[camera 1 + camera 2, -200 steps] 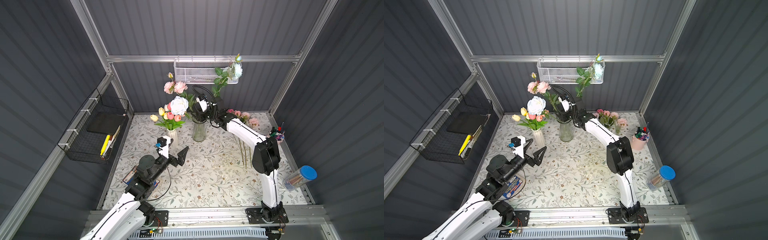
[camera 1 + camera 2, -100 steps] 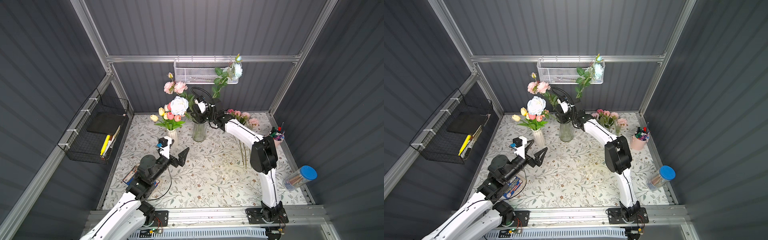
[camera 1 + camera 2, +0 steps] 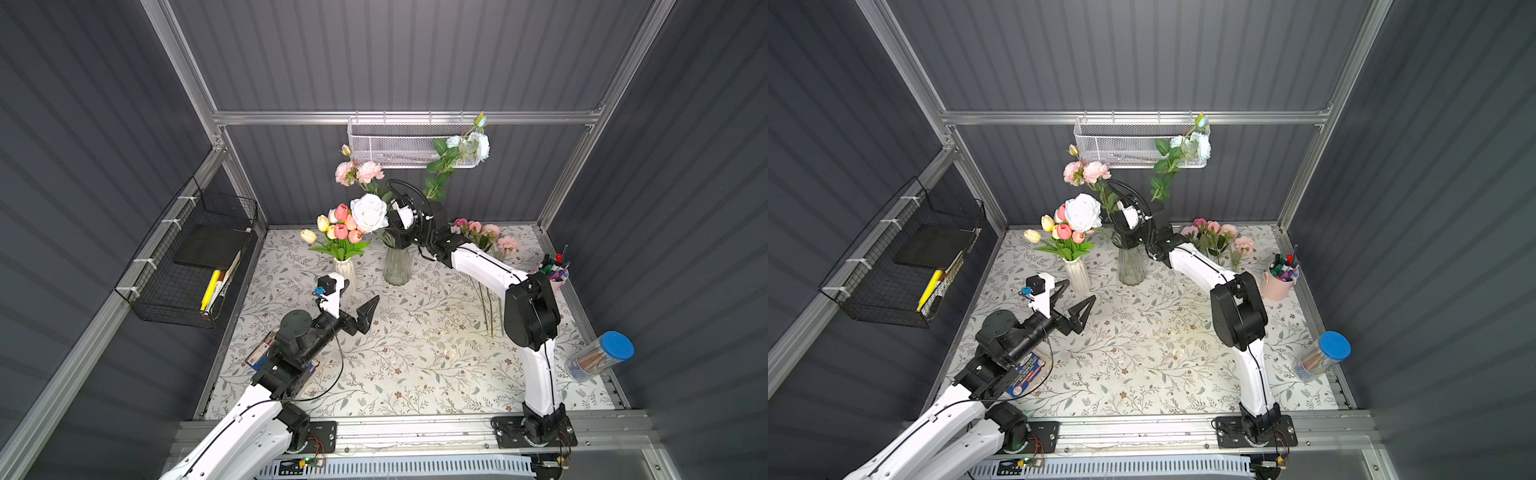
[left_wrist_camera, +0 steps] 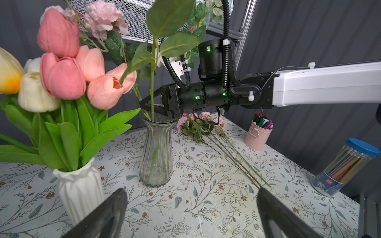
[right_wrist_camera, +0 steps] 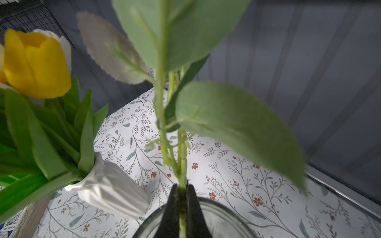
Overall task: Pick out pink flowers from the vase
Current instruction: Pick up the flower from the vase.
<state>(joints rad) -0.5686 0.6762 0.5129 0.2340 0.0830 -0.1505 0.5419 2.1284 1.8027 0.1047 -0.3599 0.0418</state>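
Here, right gripper (image 5: 182, 191) clamps a stem (image 5: 181, 164) at the glass vase (image 4: 155, 152) mouth (which bloom, unclear); pink peonies (image 3: 358, 172) stand in it, more pink flowers (image 3: 482, 230) lie on the table (image 3: 415, 332); left gripper (image 3: 1079, 290) gapes.

Vases: I count two, glass vase (image 3: 397, 268) and white vase (image 3: 347, 269)
Pink tulips (image 4: 61, 78): five
Wall baskets: two, black basket (image 3: 178, 286) and white basket (image 3: 399, 145)

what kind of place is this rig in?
Looks like a staged robot test cell, not a home: aluminium frame with grey panel walls, a front mounting rail, and a floral tabletop dressed with a glass vase.
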